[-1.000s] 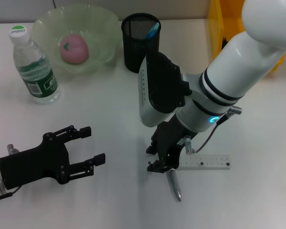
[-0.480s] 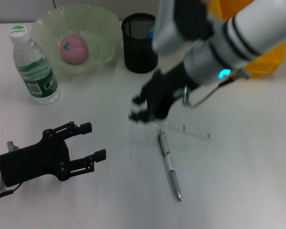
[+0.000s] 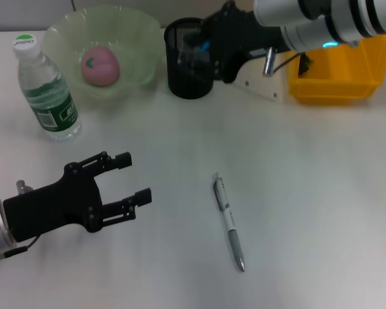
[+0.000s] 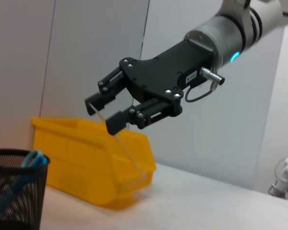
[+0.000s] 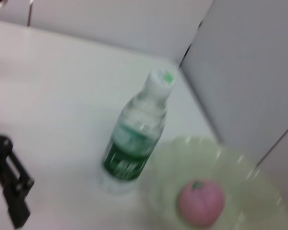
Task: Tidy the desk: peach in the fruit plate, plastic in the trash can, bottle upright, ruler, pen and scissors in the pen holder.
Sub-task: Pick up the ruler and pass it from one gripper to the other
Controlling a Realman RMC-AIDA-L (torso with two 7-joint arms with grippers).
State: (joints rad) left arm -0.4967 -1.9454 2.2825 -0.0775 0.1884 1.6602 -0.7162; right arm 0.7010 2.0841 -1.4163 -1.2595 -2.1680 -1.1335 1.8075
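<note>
My right gripper is shut on one end of the clear ruler and holds it in the air just above and beside the black mesh pen holder. The left wrist view shows this grip, with the ruler slanting down. The blue scissors stand in the holder. The pen lies on the desk. The peach is in the fruit plate. The bottle stands upright. My left gripper is open and empty at the front left. The plastic is out of view.
The yellow trash can stands at the back right, behind my right arm. The right wrist view shows the bottle, the peach and my left gripper. The holder and trash can show in the left wrist view.
My right gripper has lifted the ruler off the desk and carried it back and up to the pen holder. The pen stays on the desk. My left gripper has shifted slightly.
</note>
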